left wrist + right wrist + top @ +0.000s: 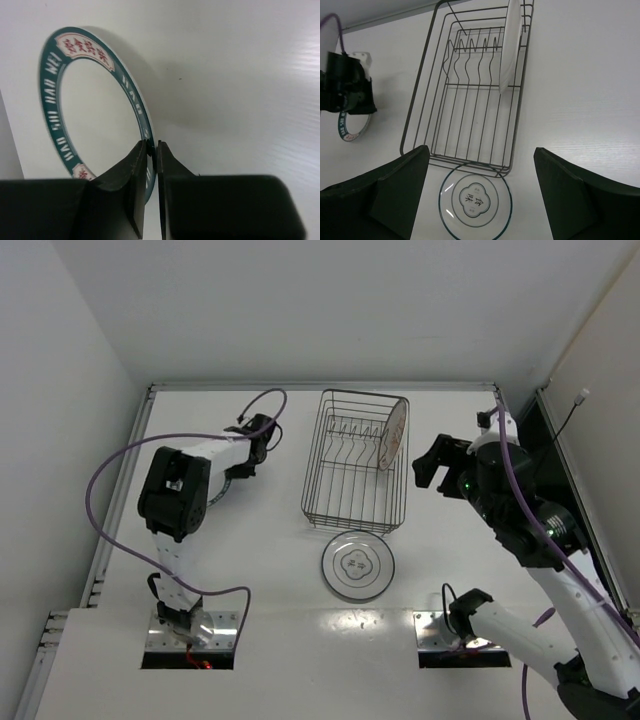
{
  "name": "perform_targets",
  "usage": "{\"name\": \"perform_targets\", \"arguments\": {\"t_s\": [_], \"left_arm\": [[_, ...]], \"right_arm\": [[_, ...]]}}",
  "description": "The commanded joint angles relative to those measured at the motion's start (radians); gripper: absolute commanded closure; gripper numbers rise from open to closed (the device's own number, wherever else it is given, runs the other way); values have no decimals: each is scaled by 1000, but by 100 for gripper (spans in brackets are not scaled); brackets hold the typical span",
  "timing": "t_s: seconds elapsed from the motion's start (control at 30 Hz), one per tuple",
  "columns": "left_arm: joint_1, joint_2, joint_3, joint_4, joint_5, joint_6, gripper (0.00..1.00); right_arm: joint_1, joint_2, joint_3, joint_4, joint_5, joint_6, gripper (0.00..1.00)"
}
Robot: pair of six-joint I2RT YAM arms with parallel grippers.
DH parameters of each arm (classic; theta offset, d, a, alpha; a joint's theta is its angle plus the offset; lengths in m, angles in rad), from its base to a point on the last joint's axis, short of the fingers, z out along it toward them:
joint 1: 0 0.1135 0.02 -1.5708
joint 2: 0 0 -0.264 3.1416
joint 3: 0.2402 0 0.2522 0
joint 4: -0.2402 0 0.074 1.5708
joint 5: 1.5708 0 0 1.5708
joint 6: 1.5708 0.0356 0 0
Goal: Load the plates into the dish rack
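The dish rack [312, 462] stands mid-table. The white plate with an orange centre [393, 435] leans upright at its right end, seen edge-on in the right wrist view [509, 45]. Flat on the table just in front of the rack lies the pale grey, dark-rimmed plate [358, 565] [475, 202]. My right gripper [435, 465] [480, 155] hangs open, right of the rack and holding nothing. My left gripper [152, 146] [256, 436] is shut on the rim of a teal-rimmed white plate [95, 115] [351, 131] left of the rack. My left arm mostly hides that plate from above.
A purple cable [110, 470] loops off my left arm over the table's left side. White walls close in the table at the back and left. A dark gap [565, 490] runs along the right edge. Both arm bases sit at the near edge.
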Motion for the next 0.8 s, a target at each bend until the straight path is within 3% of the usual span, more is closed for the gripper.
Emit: {"name": "perform_targets", "arguments": {"t_s": [0.0, 0.2, 0.3, 0.33, 0.53, 0.57, 0.77], "left_arm": [[-19, -189, 156, -23, 148, -56, 100], [-61, -422, 333, 76, 410, -87, 100], [-73, -447, 391, 147, 540, -125, 100], [-82, -447, 408, 170, 650, -137, 100], [-131, -470, 222, 688, 1037, -372, 100], [-132, -429, 211, 809, 1073, -404, 100], [-181, -263, 191, 1055, 1177, -545, 100]], "right_arm": [[4, -25, 5, -41, 0, 11, 18], [4, -72, -15, -61, 0, 11, 18], [4, -97, -26, -61, 10, 11, 18], [4, -97, -36, -61, 10, 11, 18], [4, -134, -67, -80, 19, 11, 18], [4, -144, -67, -81, 20, 11, 18], [4, -172, -76, -113, 20, 11, 16]]}}
